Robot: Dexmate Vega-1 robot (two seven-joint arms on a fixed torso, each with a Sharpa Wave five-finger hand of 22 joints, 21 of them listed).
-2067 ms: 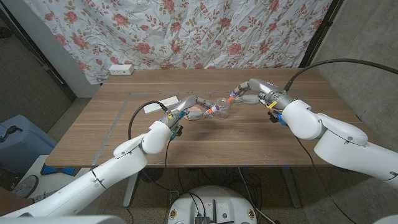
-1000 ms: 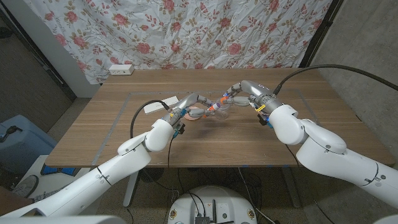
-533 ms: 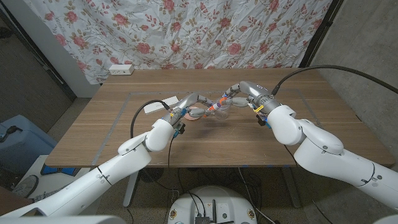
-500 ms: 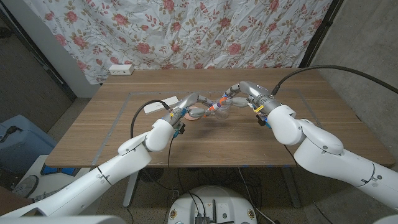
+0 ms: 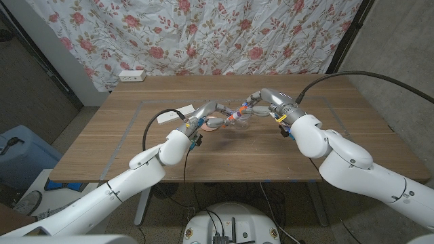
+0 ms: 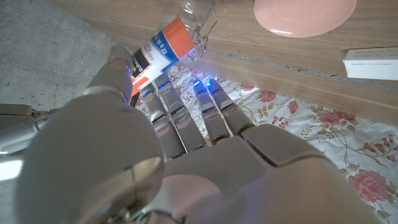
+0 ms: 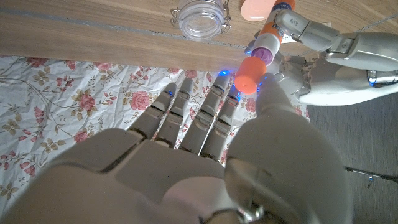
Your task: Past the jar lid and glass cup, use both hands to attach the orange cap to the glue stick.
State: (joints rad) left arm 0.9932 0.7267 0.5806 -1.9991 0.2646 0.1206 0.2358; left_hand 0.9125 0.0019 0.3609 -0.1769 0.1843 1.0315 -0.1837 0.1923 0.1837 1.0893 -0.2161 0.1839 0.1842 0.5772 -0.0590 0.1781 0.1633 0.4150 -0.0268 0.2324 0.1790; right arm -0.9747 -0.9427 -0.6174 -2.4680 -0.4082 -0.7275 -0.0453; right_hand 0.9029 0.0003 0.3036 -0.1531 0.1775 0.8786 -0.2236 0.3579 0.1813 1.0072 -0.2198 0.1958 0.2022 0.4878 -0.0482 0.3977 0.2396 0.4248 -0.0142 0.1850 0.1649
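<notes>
Where hands meet, glue stick (image 6: 160, 51) half hidden, orange cap (image 7: 249, 74) clear

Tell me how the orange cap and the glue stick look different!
The orange cap is short, stubby and all orange; the glue stick is longer, with a white printed label and an orange band. The right hand pinches the cap, while the left hand holds the glue stick. Both are round, held up above the table rather than lying on it, and close together but not yet joined.
</notes>
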